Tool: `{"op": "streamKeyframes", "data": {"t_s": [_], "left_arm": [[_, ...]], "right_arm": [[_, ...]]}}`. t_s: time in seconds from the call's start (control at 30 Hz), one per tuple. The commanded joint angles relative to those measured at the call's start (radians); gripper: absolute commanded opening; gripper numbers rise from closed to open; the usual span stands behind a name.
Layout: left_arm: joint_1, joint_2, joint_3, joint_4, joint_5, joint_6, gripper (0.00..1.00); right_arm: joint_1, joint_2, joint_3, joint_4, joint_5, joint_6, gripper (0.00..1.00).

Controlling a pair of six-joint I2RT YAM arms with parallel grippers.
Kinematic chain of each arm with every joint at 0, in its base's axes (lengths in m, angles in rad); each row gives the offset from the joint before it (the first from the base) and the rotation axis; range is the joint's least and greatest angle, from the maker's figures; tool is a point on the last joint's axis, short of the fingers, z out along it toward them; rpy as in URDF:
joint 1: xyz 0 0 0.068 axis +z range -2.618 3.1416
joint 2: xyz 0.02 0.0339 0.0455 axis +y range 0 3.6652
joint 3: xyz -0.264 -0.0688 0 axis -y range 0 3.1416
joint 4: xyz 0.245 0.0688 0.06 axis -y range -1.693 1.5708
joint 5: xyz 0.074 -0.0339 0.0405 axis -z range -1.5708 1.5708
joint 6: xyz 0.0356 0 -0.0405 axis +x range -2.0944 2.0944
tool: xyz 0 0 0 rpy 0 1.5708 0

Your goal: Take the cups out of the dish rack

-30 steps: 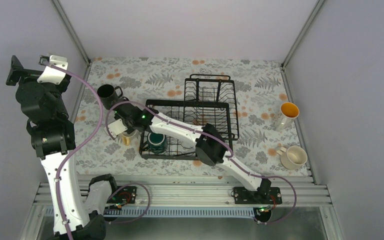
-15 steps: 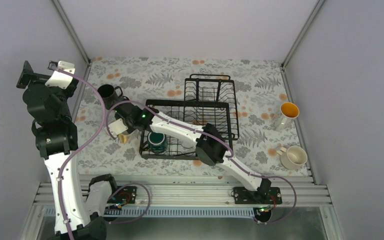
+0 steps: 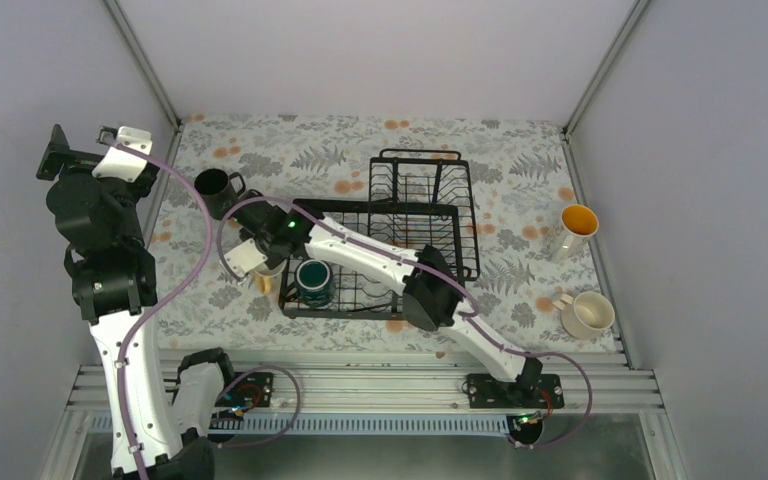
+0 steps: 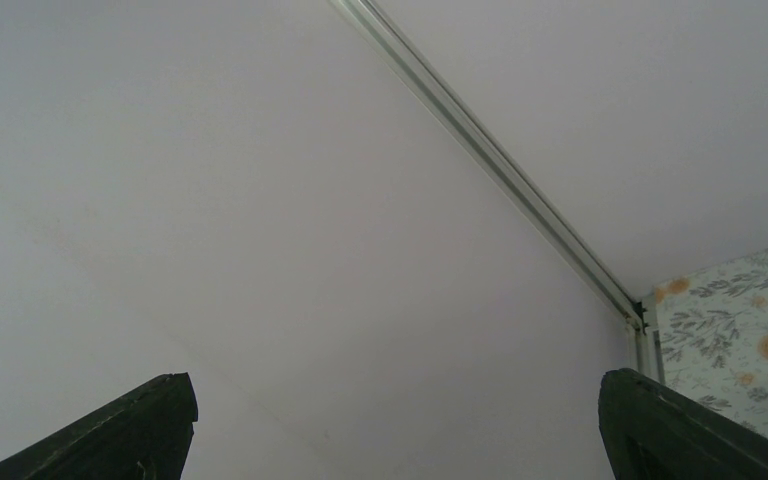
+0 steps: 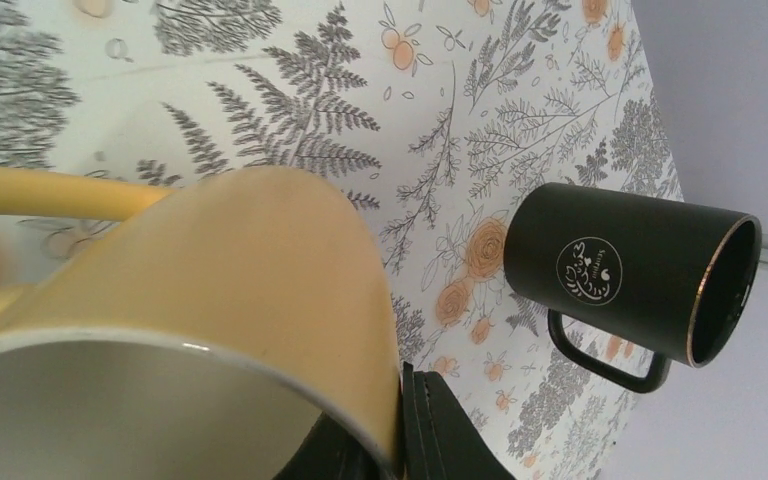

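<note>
Right wrist view: the right gripper clamps the pale yellow mug by its rim, outside the dish rack and near the black mug. Setting-down looks underway; the next move calls for seating it upright, then releasing. The teal mug waits in the rack. The left gripper gapes wide, idle.

yellow mug in right gripper: smooth glaze, soft gloss. black mug just beyond the gripper: matt coat, thin shiny rim, white print. table cover under both: matt floral print. rack beside gripper: black coated wire.
</note>
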Motion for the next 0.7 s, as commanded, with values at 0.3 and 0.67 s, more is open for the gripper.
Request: {"op": "streamKeyframes", "data": {"t_s": [0.3, 0.67], "left_arm": [[0.004, 0.006, 0.010, -0.038, 0.055, -0.069, 1.00], [0.003, -0.017, -0.038, -0.023, 0.051, -0.048, 1.00]], "right_arm": [[0.024, -0.068, 0.045, -0.233, 0.015, -0.046, 0.03], [-0.006, -0.006, 0.045, -0.346, 0.066, -0.066, 0.03]]}}
